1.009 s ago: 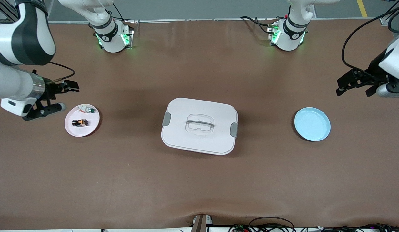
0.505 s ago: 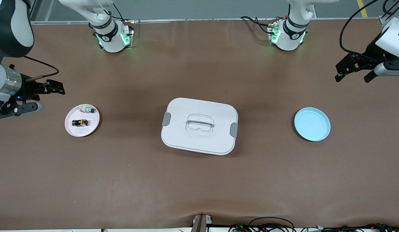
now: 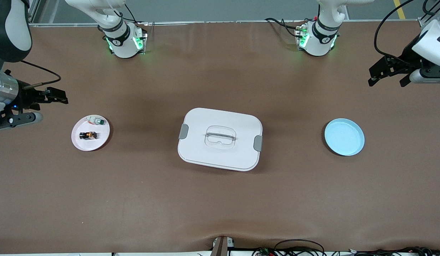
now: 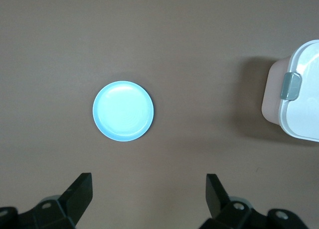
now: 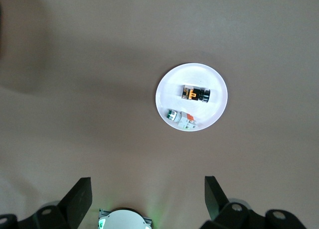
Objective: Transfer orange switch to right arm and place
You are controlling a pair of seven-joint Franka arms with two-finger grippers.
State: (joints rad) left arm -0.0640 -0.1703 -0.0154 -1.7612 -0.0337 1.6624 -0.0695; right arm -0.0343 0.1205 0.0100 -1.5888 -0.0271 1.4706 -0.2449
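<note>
The orange switch (image 3: pixel 88 135) lies on a small white plate (image 3: pixel 102 139) toward the right arm's end of the table. In the right wrist view the switch (image 5: pixel 195 93) lies on its side on the plate (image 5: pixel 217 107). My right gripper (image 3: pixel 49 107) is open and empty, up in the air over bare table beside the plate, toward the table's end; its own view shows it (image 5: pixel 148 191) wide open. My left gripper (image 3: pixel 386 82) is open and empty, high over the table's other end; its own view shows it (image 4: pixel 149 189) wide open.
A silver-white part with a green cap (image 3: pixel 96 121) shares the plate with the switch. A white lidded box (image 3: pixel 220 160) with grey clips sits mid-table. An empty light-blue plate (image 3: pixel 344 137) lies toward the left arm's end. Cables run along the near edge.
Both grippers have drawn back, away from the table's middle. The right gripper has moved off from the white plate toward the table's end. The switch and plates have not moved.
</note>
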